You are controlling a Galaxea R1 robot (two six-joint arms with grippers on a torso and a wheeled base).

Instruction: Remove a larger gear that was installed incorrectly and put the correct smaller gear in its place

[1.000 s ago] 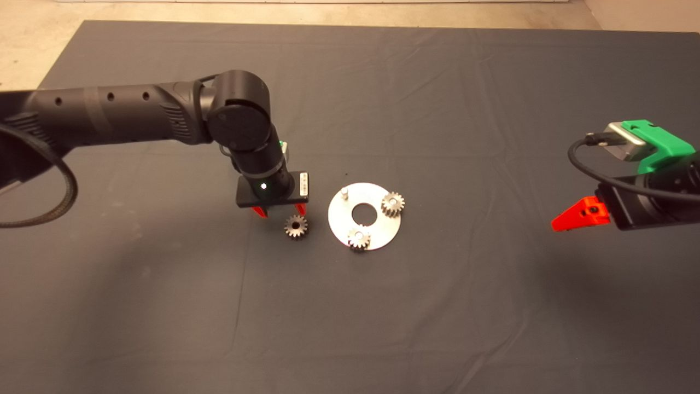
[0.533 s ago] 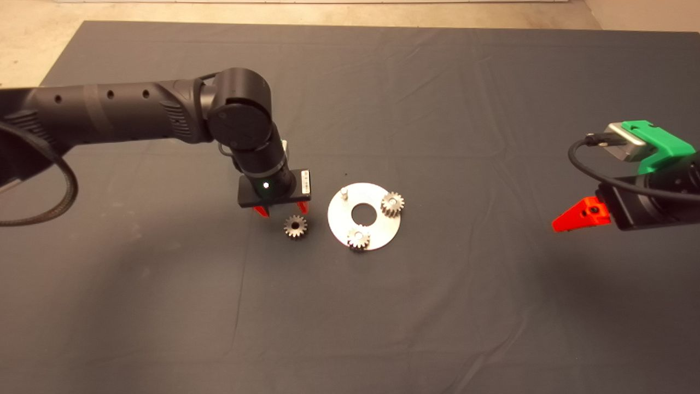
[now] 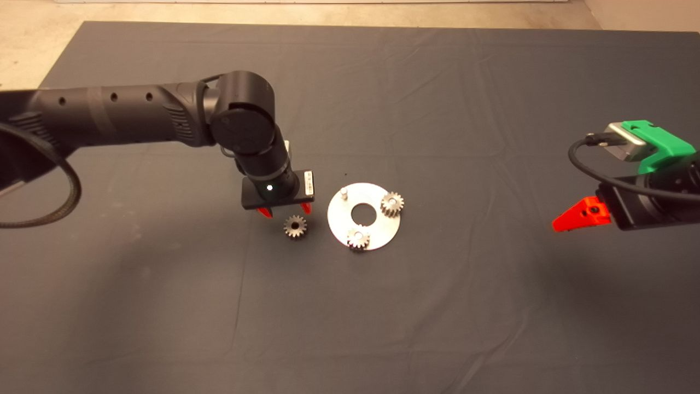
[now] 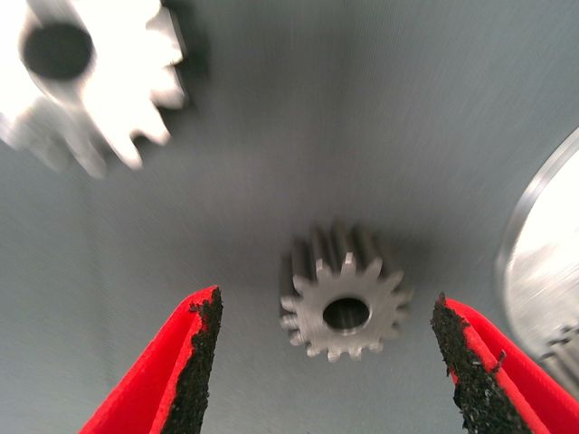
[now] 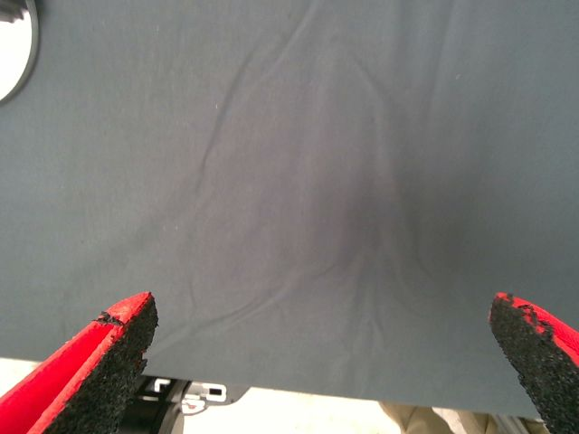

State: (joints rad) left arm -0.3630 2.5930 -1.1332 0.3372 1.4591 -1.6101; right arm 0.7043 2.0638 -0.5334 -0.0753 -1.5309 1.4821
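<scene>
Dark mat, left claw wide apart around untouched smaller gear.

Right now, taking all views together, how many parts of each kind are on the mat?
Smaller gear, loose on the mat: 1
Matching gears on the disc: 2
Larger gear: 1
Metal disc: 1
Total: 5

In your left wrist view, a blurred gear is cut off at the frame's corner. The silver disc runs off the edge, and the left end effector sits half hidden under its own wrist.
</scene>
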